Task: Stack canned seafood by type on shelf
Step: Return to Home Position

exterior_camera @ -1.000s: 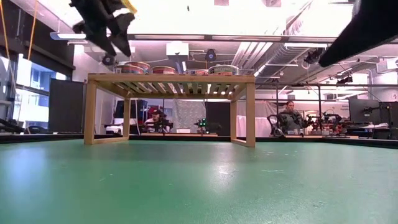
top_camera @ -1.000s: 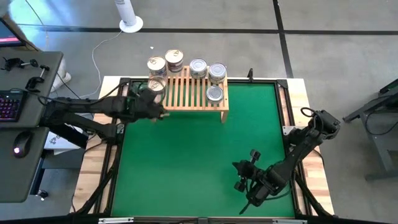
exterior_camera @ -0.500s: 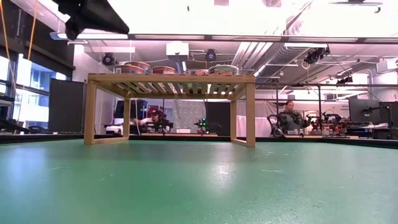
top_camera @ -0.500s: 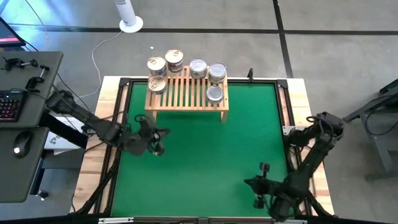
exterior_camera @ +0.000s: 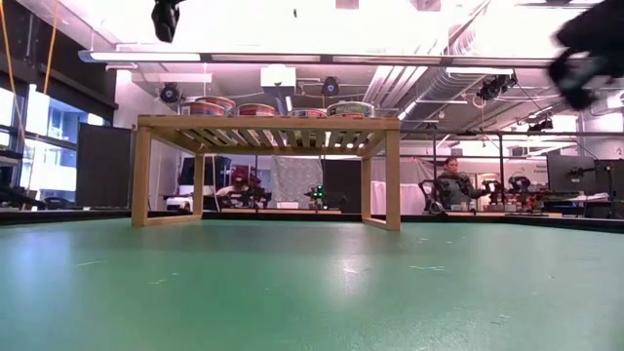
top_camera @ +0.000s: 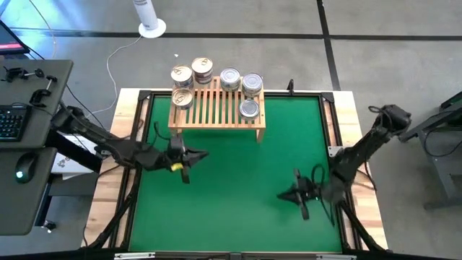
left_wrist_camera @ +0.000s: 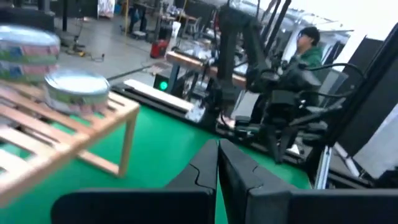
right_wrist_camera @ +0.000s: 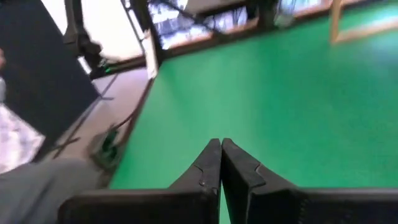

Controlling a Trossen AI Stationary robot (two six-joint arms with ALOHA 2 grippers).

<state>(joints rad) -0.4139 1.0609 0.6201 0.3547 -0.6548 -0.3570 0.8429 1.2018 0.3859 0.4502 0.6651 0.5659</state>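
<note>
The wooden shelf (top_camera: 216, 108) stands on its legs at the far middle of the green mat (top_camera: 238, 173). Several tins of canned seafood sit on its slatted top: one at the left (top_camera: 182, 99), one at the right (top_camera: 249, 108), and the others along the far edge (top_camera: 216, 75). In the left wrist view, a stack (left_wrist_camera: 28, 50) stands behind a single tin (left_wrist_camera: 78, 90). My left gripper (top_camera: 205, 154) hovers shut, nearer than the shelf's left end, pointing toward the table's right edge. My right gripper (top_camera: 281, 196) hovers shut over the mat's near right, pointing left. Neither holds anything.
Bare green mat lies between the shelf and the near edge. A desk with a keyboard and mouse (top_camera: 22, 166) stands left of the table. A white fan base (top_camera: 151, 29) is on the floor beyond. People sit in the room behind (exterior_camera: 453, 180).
My left gripper has drawn back from the shelf's left end toward the near side and turned from pointing down to level, facing right. My right gripper has shifted slightly over the mat's near right and tipped up toward level. The tins have stayed put.
</note>
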